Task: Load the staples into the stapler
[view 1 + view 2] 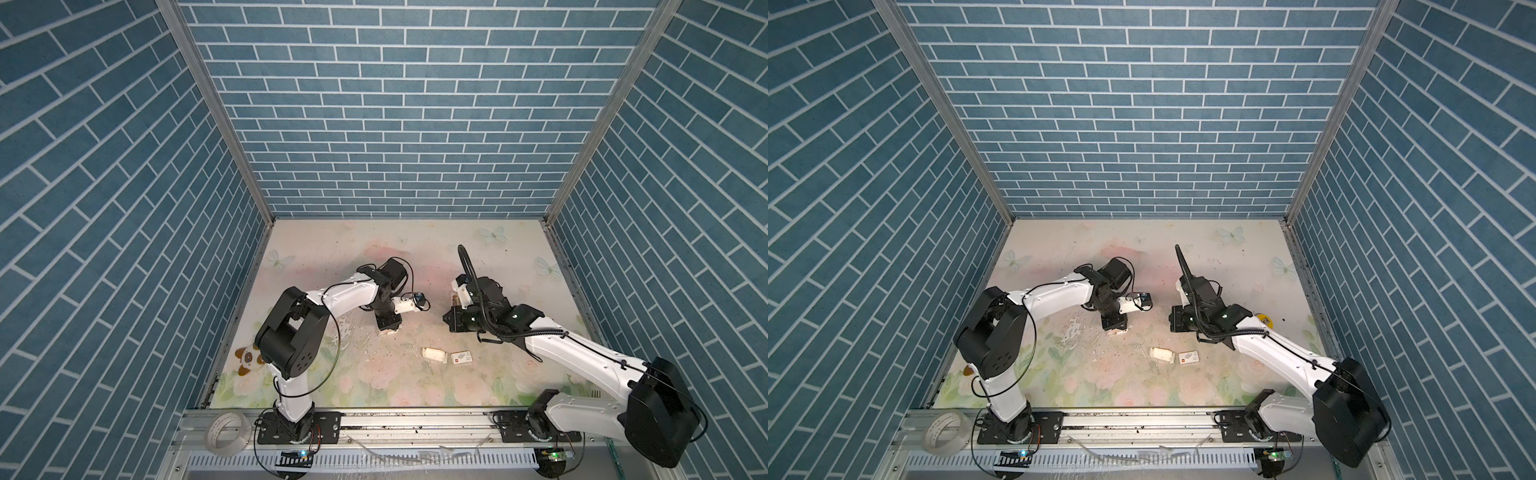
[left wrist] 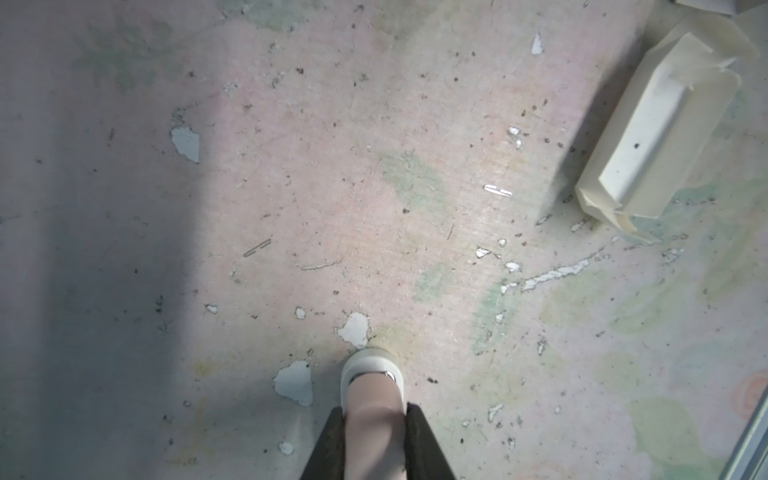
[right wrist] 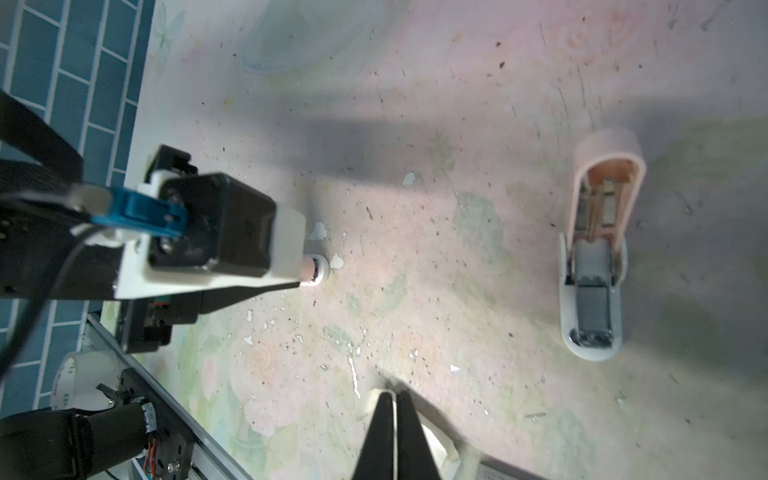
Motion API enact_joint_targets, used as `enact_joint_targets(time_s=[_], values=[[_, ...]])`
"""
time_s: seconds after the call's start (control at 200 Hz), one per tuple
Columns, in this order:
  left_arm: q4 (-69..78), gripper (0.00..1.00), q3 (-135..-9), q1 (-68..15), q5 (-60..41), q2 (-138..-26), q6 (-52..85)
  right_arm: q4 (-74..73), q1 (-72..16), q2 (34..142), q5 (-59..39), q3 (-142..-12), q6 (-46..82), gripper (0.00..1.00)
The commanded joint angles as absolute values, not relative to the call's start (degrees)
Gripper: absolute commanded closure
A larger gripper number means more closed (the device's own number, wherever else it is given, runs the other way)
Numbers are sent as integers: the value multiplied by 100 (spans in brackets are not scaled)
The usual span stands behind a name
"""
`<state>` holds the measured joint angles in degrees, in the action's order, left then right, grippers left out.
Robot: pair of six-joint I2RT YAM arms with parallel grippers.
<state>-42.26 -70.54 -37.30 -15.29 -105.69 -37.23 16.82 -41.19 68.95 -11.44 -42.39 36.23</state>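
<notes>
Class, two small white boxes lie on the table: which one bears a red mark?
The box on the right in both top views; the plain tray beside it shows no mark.

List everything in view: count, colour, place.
stapler: one, pink and white, lying open on the table
tray: one, white, mid-table
sleeve: one, white with red mark, beside the tray
loose staples: two, silver, on the table
tape roll: one, white, front rail
table: one, pale floral
left gripper: one, black, shut on a pink-and-white piece held tip-down at the table
right gripper: one, black, shut, empty, near the tray
</notes>
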Motion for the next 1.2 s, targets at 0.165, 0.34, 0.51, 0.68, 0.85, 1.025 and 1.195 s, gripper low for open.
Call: enact_joint_targets(time_s=[0.165,0.34,0.51,0.68,0.85,1.025,1.195], values=[[-4519,93,-6859,-4095,-647,-11726,-3516,2080,-4104,6282,-830,-3883,3872,93],[-4622,93,-6925,-4183,-550,-11890,-3488,2144,-4104,6186,-769,-3817,3867,93],[-4512,90,-6883,-4192,-501,-11800,-3455,2105,-4099,6216,-747,-3822,3851,93],[-4401,79,-6891,-4192,-419,-11475,-3401,2123,-4096,6210,-632,-3841,3850,91],[-4504,68,-7011,-4184,-404,-11058,-3422,2118,-4096,6201,-536,-3798,3884,88],[-4632,64,-7106,-4188,-334,-10874,-3393,2105,-4096,6214,-378,-3768,3902,87],[-4544,60,-6987,-4176,-343,-10677,-3370,2101,-4096,6207,-360,-3783,3900,87]])
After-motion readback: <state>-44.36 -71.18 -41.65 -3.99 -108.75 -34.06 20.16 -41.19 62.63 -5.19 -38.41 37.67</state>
